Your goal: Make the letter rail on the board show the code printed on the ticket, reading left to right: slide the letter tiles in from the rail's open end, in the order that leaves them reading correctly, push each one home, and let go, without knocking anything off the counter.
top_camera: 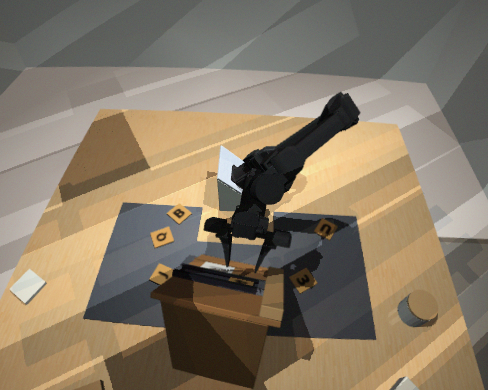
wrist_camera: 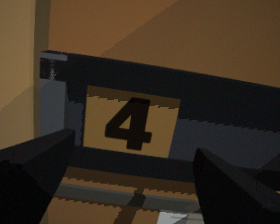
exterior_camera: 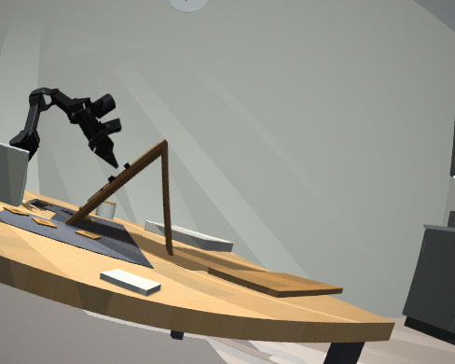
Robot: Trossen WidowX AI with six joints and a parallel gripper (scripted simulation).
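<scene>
The black two-fingered pincer (top_camera: 242, 269) (exterior_camera: 116, 165) (wrist_camera: 135, 147) stood wide, holding nothing. Seen from above, the flat tan "4" tile (top_camera: 240, 281) (wrist_camera: 128, 122) sat at its six o'clock.

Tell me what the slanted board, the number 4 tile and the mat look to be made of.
The board looks like stained wood, judging by its brown tone. The 4 tile seems to be matte pale wood, perhaps plastic, being tan and flat with a dark numeral. The mat could be cloth or rubber: thin, dark slate and without shine.
</scene>
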